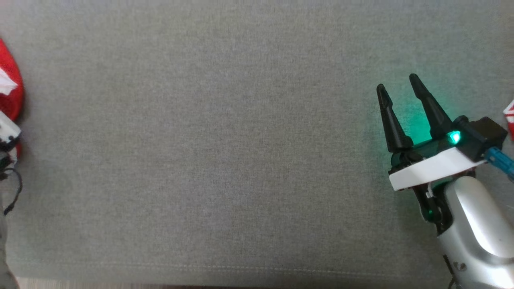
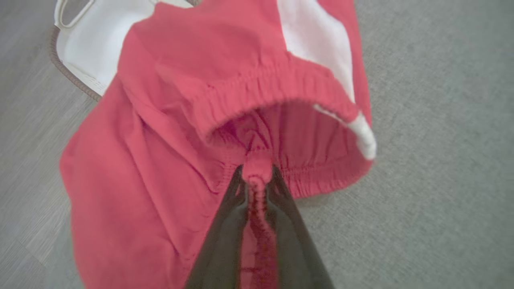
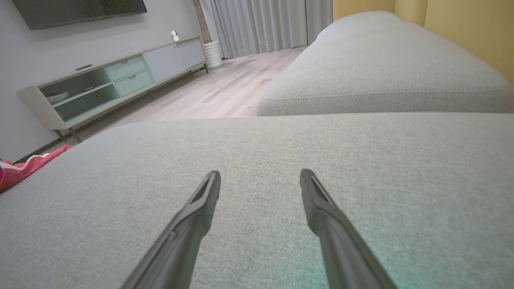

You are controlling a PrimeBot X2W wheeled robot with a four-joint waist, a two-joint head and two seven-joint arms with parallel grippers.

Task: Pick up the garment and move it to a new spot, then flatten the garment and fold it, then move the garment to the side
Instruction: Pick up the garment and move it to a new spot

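The garment (image 2: 168, 132) is a pair of red shorts with white side panels and an elastic waistband. In the left wrist view my left gripper (image 2: 257, 172) is shut on a bunched fold of that waistband, and the rest of the cloth hangs away from the fingers over the cushion's edge. A strip of the garment (image 1: 10, 88) shows at the head view's far left edge, and its red edge (image 3: 24, 168) lies at the left of the right wrist view. My right gripper (image 1: 396, 87) (image 3: 260, 176) hovers open over the grey cushion at the right, nothing between its fingers.
A wide grey sofa cushion (image 1: 225, 144) spreads across the head view. A white-lined basket (image 2: 88, 44) stands on the wooden floor beyond the garment. A second red-and-white item (image 1: 509, 114) peeks in at the right edge. Another cushion (image 3: 381, 68) and a low cabinet (image 3: 112, 84) lie farther off.
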